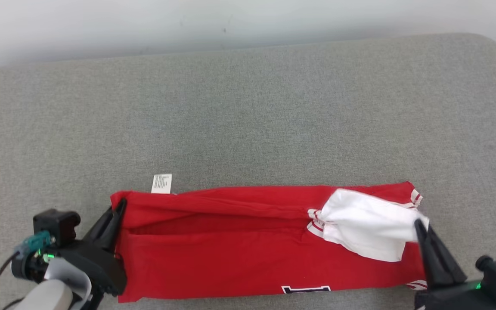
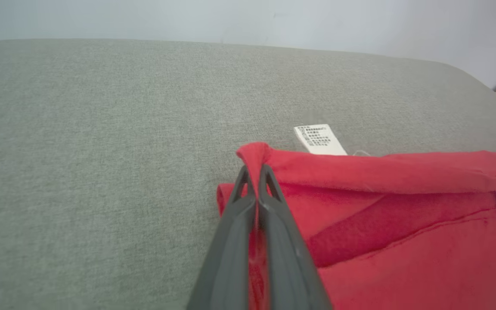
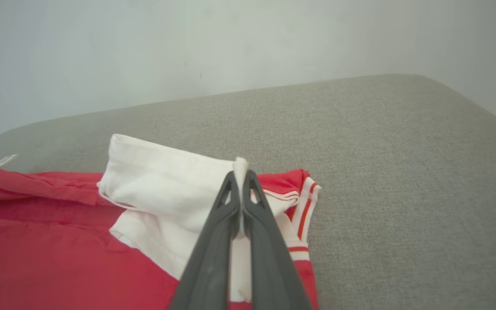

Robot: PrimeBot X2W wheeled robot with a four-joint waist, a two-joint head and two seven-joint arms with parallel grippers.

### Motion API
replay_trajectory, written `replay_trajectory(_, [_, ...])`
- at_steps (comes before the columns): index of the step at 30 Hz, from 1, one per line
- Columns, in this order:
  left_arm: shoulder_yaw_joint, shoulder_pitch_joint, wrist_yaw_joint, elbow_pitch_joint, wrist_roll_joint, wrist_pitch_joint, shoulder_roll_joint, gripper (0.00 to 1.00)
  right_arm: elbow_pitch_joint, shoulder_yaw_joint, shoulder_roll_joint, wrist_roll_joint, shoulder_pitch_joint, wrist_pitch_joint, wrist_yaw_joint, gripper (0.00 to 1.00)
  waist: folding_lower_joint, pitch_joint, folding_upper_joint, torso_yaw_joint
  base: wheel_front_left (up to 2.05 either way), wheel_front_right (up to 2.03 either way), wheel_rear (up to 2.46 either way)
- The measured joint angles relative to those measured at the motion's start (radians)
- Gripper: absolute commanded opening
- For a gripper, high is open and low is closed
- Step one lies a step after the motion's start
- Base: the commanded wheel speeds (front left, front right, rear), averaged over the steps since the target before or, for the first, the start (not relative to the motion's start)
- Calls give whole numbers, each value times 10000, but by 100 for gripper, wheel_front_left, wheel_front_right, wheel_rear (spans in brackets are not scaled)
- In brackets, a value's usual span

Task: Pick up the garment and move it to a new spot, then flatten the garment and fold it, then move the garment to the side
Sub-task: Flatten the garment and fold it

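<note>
Garment [image 1: 230,249] lies lengthwise left–right — white sleeve [image 1: 368,224] rightward.

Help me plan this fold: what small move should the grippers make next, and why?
Probably open both grippers and let go of both ends: the left gripper pinches the garment by a red corner, the right gripper by its white sleeve, cloth creased between.

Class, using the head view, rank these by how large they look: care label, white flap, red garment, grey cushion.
1. grey cushion
2. red garment
3. white flap
4. care label
</note>
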Motion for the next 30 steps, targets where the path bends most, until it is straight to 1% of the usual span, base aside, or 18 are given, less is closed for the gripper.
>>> replay_trajectory(3, [56,276,56,-92,-25,-167,-44,0,-146,-44,205,-23,333,140,0,0,0,-73,0,25,0,0,0])
replay_trajectory(4, [84,373,94,-144,-38,-219,-69,22,-167,-71,198,-132,401,157,0,16,0,-100,0,31,0,0,0])
replay_trajectory(5, [107,477,132,-213,-40,-286,-88,49,-174,-113,190,-192,451,155,0,46,0,-128,0,37,0,0,0])
replay_trajectory(6, [151,586,146,-284,-36,-341,-100,100,-171,-178,209,-201,499,151,0,100,0,-158,0,42,0,0,0])
replay_trajectory(12, [913,1200,349,-756,176,-614,-247,100,-263,-499,353,-111,665,82,0,100,0,-334,0,97,0,0,0])
replay_trajectory(14, [1544,1408,399,-1143,401,-627,-454,100,-318,-646,366,44,660,94,0,100,0,-381,0,134,0,0,0])
replay_trajectory(18, [2987,1950,416,-2052,1476,-644,-1007,100,-146,-1041,291,-8,457,479,0,100,0,-413,0,209,0,0,0])
replay_trajectory(21, [4050,2395,286,-2589,2424,-644,-1540,100,366,-1285,282,-86,52,932,0,100,1,-369,0,245,0,0,0])
replay_trajectory(24, [4972,2778,31,-2964,3164,-652,-2219,100,1118,-1315,263,-203,-396,1212,0,100,1,-340,0,302,0,0,0])
replay_trajectory(30, [5940,3312,-587,-3149,4617,-652,-3139,100,2869,-1145,159,-357,-1139,1383,0,100,1,-339,1,503,0,0,0])
